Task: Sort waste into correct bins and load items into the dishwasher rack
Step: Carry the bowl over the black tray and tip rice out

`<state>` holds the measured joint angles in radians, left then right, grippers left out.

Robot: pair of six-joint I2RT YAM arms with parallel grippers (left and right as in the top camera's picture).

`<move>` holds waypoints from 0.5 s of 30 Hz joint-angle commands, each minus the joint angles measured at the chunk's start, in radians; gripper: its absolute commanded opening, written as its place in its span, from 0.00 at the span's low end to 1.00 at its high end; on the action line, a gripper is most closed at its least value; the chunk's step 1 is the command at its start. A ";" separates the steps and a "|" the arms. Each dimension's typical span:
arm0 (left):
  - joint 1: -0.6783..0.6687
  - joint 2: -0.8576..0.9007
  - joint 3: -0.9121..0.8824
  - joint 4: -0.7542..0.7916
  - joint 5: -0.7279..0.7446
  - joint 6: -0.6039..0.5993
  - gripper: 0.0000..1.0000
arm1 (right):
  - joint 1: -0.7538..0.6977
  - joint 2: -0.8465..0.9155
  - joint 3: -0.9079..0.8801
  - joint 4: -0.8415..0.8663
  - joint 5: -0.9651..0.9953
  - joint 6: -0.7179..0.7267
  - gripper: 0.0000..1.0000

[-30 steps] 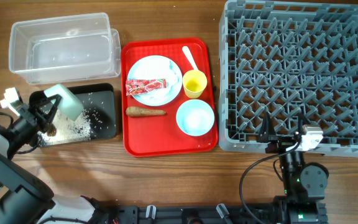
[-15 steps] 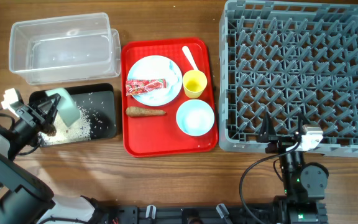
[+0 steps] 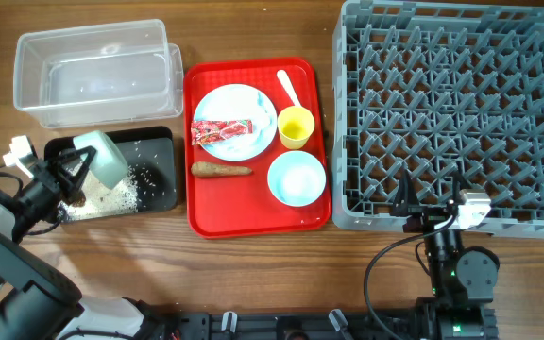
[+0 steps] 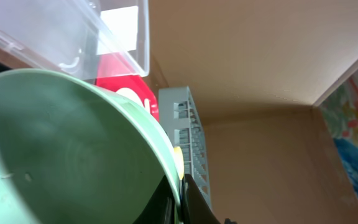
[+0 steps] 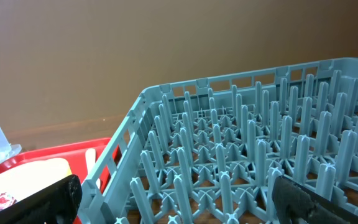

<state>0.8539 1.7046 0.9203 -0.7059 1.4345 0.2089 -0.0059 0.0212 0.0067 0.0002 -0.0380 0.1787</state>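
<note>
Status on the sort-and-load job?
Done: rice lies in black tray. In hand: left gripper holds mint bowl tilted over that tray. Left: wrapper and carrot-like stick to bin; plate, yellow cup, spoon, blue bowl to load; dishwasher rack holds nothing yet.

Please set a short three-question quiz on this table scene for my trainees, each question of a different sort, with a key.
1. True or false: no dish stands in the dishwasher rack yet.
2. Multiple choice: the red wrapper lies on A) the plate, B) the yellow cup, C) the clear tub.
3. Short answer: what does the left gripper hold tilted over the black tray?

Key: 1 true. 2 A. 3 the mint bowl.
</note>
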 commanded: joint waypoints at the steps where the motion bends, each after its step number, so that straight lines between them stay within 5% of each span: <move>1: 0.007 -0.003 -0.004 0.017 -0.023 0.024 0.04 | -0.005 -0.004 -0.002 0.002 -0.016 0.007 1.00; 5: 0.007 -0.003 -0.004 0.055 0.131 0.024 0.04 | -0.005 -0.004 -0.002 0.002 -0.015 0.007 1.00; 15: 0.009 -0.014 -0.006 -0.042 0.143 0.014 0.04 | -0.005 -0.004 -0.002 0.002 -0.016 0.007 1.00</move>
<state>0.8539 1.7039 0.9161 -0.7414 1.5303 0.2245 -0.0059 0.0212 0.0067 0.0006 -0.0380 0.1787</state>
